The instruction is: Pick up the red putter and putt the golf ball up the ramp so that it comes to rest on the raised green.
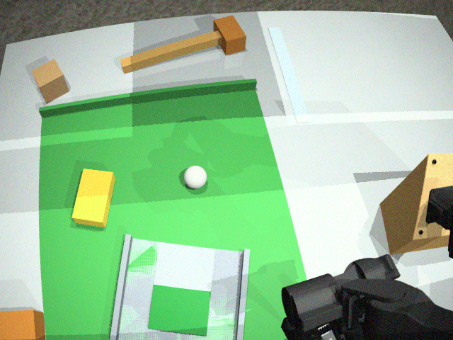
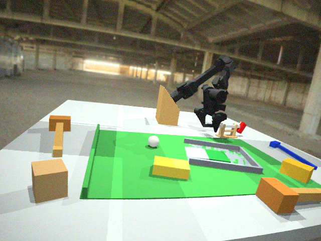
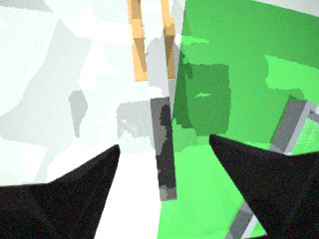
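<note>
Red putter [image 2: 242,127]: head shows in ext. view, far side of table, just beyond small wooden rack [image 2: 227,130]; shaft runs through the rack. Wrist cam shows grey grip end [image 3: 164,149] of shaft lying along mat edge, sticking out of rack rails [image 3: 152,40].
Gripper [image 2: 211,121]: black, jaws spread wide, nothing betw. them. Points down, hangs above grip end on near side of rack, not touching. In wrist view both fingertips flank the grey grip, well apart from it.
Arm: reaches from behind tan wedge stand [image 2: 167,107], elbow high, wrist bent down. Top cam catches only its bulk at lower right [image 1: 358,303].
Golf ball [image 1: 195,176]: white, sits on green mat [image 1: 91,278], roughly mid-mat, apart from everything.
Ramp + raised green [image 1: 180,309]: grey-railed frame [image 1: 121,281] on mat, white slope leading to green square inside. Ball sits on open side of the ramp, some way off.
Yellow block [image 1: 93,197]: on mat, to side of ball.
Other clutter: orange mallet [image 1: 182,45] and tan cube [image 1: 49,80] beyond mat's raised lip; blue putter [image 2: 291,154], second yellow block [image 2: 296,169], orange mallet head [image 2: 276,194] at ext. view's right.
Table [image 1: 365,73]: white, shadow patches across it.
</note>
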Motion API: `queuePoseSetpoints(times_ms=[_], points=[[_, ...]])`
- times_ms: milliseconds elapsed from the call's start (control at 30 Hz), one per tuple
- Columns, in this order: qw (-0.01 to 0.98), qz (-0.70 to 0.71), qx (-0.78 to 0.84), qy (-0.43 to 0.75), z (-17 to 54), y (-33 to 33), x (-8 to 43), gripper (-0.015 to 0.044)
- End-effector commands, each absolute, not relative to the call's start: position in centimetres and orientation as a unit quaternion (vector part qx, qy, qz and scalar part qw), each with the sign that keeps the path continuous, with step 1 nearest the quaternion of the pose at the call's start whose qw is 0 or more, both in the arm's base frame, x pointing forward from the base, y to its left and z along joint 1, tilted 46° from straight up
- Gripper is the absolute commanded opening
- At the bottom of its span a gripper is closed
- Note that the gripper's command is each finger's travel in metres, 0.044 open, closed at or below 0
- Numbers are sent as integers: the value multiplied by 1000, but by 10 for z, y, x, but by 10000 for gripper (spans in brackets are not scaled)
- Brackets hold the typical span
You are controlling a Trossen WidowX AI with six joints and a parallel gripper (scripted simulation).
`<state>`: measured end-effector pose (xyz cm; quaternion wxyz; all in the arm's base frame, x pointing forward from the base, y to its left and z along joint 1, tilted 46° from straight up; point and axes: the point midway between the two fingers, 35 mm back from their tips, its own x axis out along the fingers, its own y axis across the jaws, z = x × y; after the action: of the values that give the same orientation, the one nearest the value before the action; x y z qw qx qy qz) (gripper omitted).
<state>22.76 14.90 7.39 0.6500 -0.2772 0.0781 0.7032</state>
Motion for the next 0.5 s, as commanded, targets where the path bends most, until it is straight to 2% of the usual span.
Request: queuePoseSetpoints(times_ms=[0,200,467], points=[[649,705,-274,81,68,154,226,440],[649,705,-273,81,65,158,226,440],[650,704,-275,77,68,157,227,230]])
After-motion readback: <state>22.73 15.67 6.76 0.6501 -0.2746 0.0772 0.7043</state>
